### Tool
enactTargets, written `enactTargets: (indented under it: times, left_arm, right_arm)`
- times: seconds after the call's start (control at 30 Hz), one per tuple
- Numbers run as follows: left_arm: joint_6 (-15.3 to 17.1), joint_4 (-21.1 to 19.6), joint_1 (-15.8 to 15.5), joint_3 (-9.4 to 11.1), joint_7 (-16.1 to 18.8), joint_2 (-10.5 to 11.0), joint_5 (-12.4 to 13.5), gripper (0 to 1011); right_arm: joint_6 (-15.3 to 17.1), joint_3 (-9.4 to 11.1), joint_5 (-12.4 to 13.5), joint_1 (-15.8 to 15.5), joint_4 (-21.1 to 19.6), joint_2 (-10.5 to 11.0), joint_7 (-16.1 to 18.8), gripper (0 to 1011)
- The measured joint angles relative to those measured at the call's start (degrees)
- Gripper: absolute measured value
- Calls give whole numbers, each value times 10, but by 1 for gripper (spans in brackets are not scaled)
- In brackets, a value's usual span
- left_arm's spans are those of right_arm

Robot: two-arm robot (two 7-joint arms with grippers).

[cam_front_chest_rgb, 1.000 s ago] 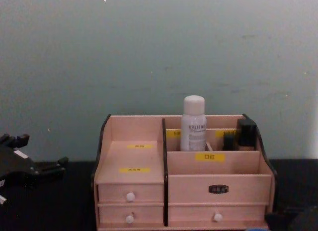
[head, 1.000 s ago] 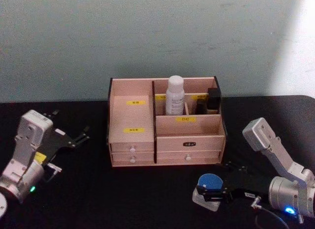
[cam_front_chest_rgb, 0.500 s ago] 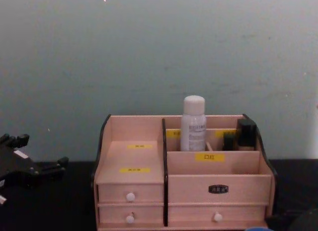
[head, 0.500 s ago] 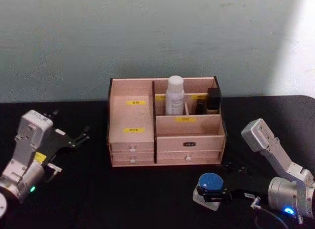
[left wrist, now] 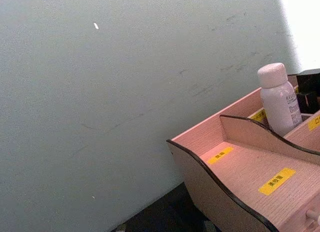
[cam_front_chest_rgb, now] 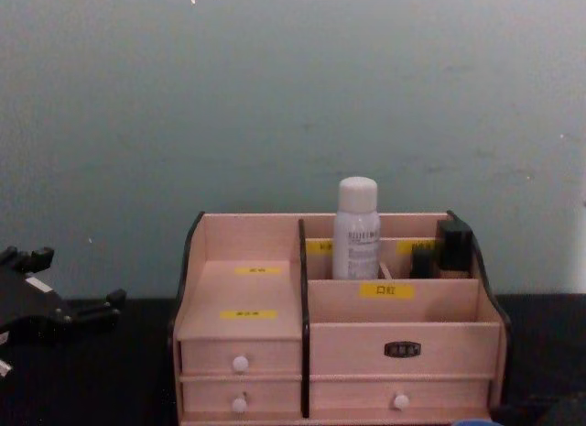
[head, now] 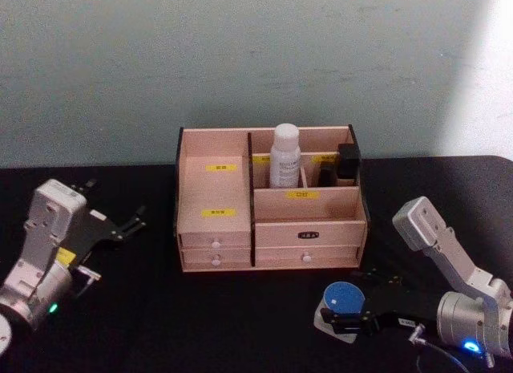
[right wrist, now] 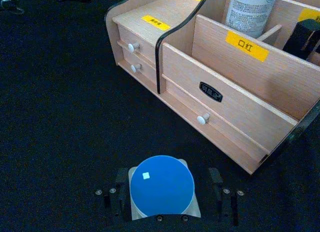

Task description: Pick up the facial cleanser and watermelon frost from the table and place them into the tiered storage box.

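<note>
One black table (head: 240, 325) under both grippers, matt and flat. Ahead of the right gripper (right wrist: 169, 188) and a little to its left, one tiered storage box (head: 309, 233): pale smooth wood, dark curved side edges, stepped open compartments, five yellow labels (head: 218, 212) counted in the head view, three round white knobs (right wrist: 202, 118) and one dark oval plate (right wrist: 211, 91) on the drawer fronts. The same box well off to the right of the one left gripper (head: 116, 206), black on a grey arm, prongs spread apart and clamped on nothing. Far ahead of the right gripper, in a rear compartment of the box, one facial cleanser (head: 284, 156): slim white cylinder, rounded white cap, small dark lettering, upright. Between the right gripper's two black fingers (right wrist: 122, 189), on the table, one watermelon frost (right wrist: 161, 184): squat clear jar, round blue lid with a small white square mark, pale rim. Fingers apart, one on each side of the jar, a thin gap on one side, not clamped. Right of the bottle, in the box's neighbouring rear compartment, two small blocky black items (head: 346, 161).
</note>
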Motion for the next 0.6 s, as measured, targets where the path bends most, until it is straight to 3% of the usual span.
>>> enactTargets:
  times: [0.6]
  left_arm:
    - [0,0,0,0,0,0,0,1001]
  right_arm:
    - [3,-1,-3,-2,-4,1,-1,1003]
